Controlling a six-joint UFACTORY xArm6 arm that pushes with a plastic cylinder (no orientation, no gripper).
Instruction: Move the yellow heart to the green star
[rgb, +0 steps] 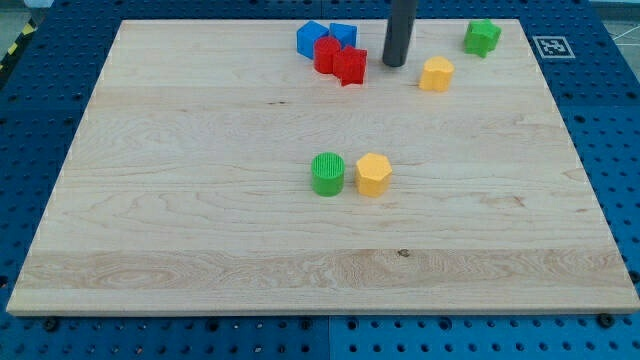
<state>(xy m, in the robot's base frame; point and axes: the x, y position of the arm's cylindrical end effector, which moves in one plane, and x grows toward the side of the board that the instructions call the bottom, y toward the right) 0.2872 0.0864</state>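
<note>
A yellow block (436, 74), which looks like the heart, lies near the view's top right. The green star (482, 37) sits above and to the right of it, close to the board's top edge, with a gap between them. My tip (394, 64) rests on the board just left of this yellow block and right of the red blocks, touching neither.
Two red blocks (340, 60) and two blue blocks (326, 37) are clustered at the top centre, left of my tip. A green cylinder (327, 173) and a yellow hexagonal block (373, 174) sit side by side mid-board. The wooden board (200, 200) lies on a blue pegboard table.
</note>
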